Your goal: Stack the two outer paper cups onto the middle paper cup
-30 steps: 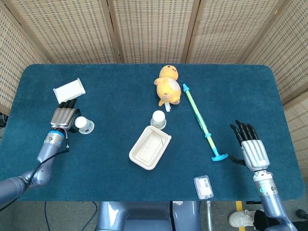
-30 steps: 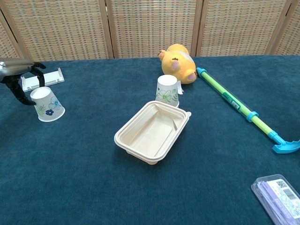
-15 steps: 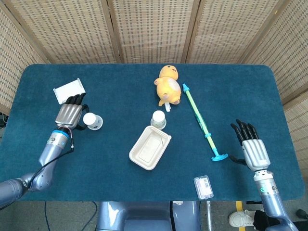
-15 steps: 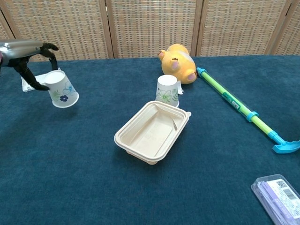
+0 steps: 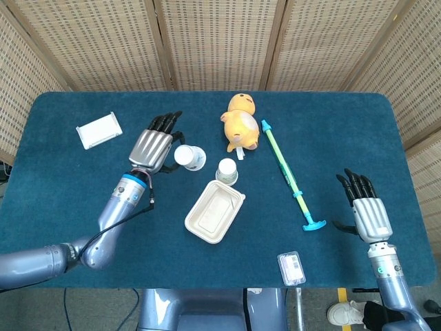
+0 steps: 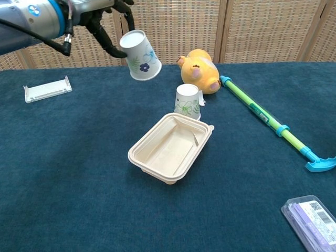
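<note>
My left hand (image 5: 153,148) (image 6: 100,16) grips a white paper cup with blue flower print (image 5: 188,157) (image 6: 140,55), tilted bottom-up and lifted above the table. It hangs left of and higher than a second paper cup (image 5: 227,170) (image 6: 187,102), which stands upside down by the far corner of the tray. My right hand (image 5: 366,211) rests open at the table's right front, fingers spread, holding nothing. It does not show in the chest view.
A beige food tray (image 5: 214,212) (image 6: 170,147) lies in front of the standing cup. A yellow plush toy (image 5: 241,122) (image 6: 199,70), a green and blue stick (image 5: 289,172) (image 6: 265,117), a white holder (image 5: 98,129) (image 6: 47,88) and a clear packet (image 5: 291,268) (image 6: 312,219) lie around.
My left hand has carried the flowered cup up off the table and rightward, from the far left toward the standing cup. The right hand has barely shifted.
</note>
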### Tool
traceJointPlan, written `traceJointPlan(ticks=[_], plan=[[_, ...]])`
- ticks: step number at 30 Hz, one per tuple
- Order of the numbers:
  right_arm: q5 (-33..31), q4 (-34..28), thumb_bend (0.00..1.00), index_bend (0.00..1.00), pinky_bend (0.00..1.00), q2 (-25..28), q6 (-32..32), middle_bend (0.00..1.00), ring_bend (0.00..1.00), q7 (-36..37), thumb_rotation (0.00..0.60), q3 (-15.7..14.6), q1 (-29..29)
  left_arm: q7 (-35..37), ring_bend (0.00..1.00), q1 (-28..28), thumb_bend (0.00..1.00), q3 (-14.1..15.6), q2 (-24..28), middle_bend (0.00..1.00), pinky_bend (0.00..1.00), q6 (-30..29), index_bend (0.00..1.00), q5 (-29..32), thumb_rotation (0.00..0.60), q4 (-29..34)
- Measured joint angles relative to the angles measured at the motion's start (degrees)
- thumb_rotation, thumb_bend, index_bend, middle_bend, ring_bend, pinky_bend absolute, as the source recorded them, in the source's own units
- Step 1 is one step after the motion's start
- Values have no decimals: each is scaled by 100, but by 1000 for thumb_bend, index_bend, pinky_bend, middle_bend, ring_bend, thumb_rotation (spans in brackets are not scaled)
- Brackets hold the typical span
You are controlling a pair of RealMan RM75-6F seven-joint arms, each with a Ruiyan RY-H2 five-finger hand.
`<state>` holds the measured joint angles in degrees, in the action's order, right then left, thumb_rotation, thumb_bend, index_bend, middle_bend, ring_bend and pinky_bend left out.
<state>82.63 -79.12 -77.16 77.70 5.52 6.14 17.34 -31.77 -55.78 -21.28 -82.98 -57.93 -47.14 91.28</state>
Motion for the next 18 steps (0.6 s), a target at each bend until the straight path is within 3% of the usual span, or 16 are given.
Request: traceJointPlan(ticks=[8, 18], plan=[[-88, 85, 252, 99, 0, 42, -69, 0, 0, 270, 600, 73, -15, -624, 0, -826, 254, -199, -716, 0, 61, 69, 424, 698, 600, -556], [-226, 202, 251, 100, 0, 107, -155, 0, 0, 628, 600, 190, -45, -928, 0, -1335, 253, -128, -1310, 0, 61, 123, 416, 1193, 600, -1144]])
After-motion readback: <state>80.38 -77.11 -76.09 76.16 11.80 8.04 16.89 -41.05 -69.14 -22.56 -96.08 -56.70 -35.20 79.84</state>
